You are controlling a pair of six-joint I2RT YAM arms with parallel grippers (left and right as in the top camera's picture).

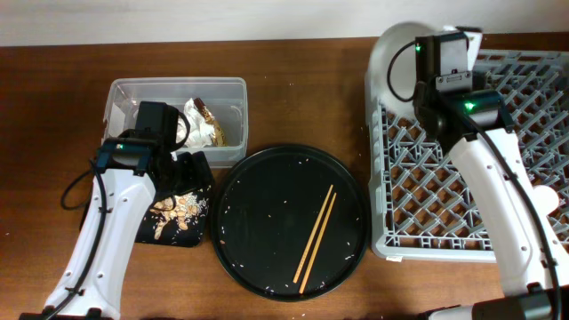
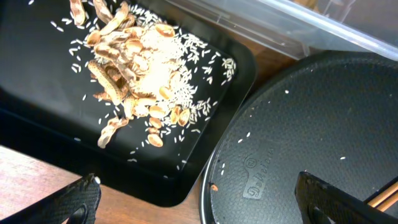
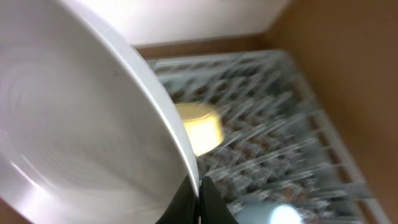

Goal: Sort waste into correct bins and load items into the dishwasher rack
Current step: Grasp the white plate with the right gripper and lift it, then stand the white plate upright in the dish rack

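Half the blurred grey plastic rack [image 3: 280, 155] hides behind the pale round plate [image 3: 74, 112] pinched in right gripper [image 3: 198, 199] jaws; left gripper [image 2: 199, 198] jaws hang spread over the black rectangular tray [image 2: 31, 93].

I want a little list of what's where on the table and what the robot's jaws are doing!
Clear tub: napkins and wrapper inside
Black tray: food scraps piled on it
Round tray: chopsticks lying on it
Rack: yellow bowl inside
Plate: gripped at its rim by right jaws, over rack's corner
Left jaws: open, above black tray's edge
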